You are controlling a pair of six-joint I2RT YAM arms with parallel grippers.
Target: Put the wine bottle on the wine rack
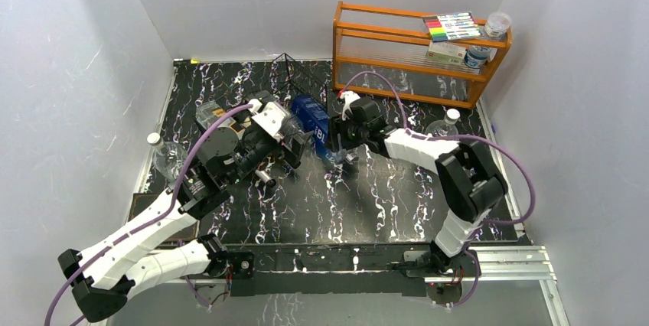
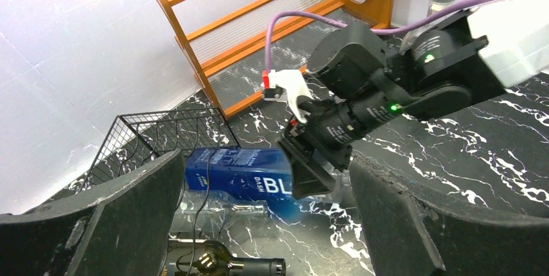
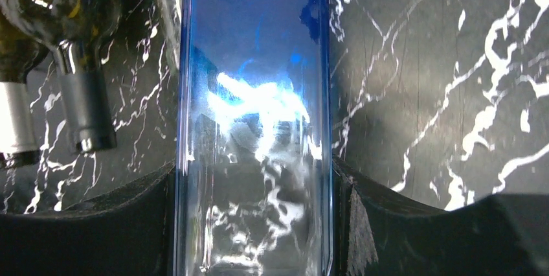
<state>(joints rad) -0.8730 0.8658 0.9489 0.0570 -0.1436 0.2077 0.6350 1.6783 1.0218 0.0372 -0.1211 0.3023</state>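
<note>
**Where is the bottle, and what has hold of it?**
The right gripper (image 1: 338, 142) is clamped on a square-sided blue bottle (image 1: 310, 121) labelled BLUE DASH. Its pads (image 3: 97, 224) press both flat sides near the clear end. I take this to be the wine bottle of the task, though a dark green bottle (image 2: 226, 266) lies on the black marbled table (image 1: 383, 196) just beside it.

**Which way does it lie?**
It lies roughly level, with its long axis running straight out from the right fingers. The blue end points away from the gripper, toward the wine rack (image 1: 295, 73). The rack is a black wire lattice at the back of the table, left of the orange shelf (image 1: 413, 43) and near the bottle's far end. Whether the bottle rests on the table or is just lifted cannot be told.

**How are the arms posed?**
The right arm is bent at the elbow, forearm reaching left across the table, wrist tipped down. The left gripper (image 2: 265, 159) is spread wide, holds nothing, and faces the bottle from its other side. The coming move probably calls for carrying the bottle forward along its own axis into the lattice.
</note>
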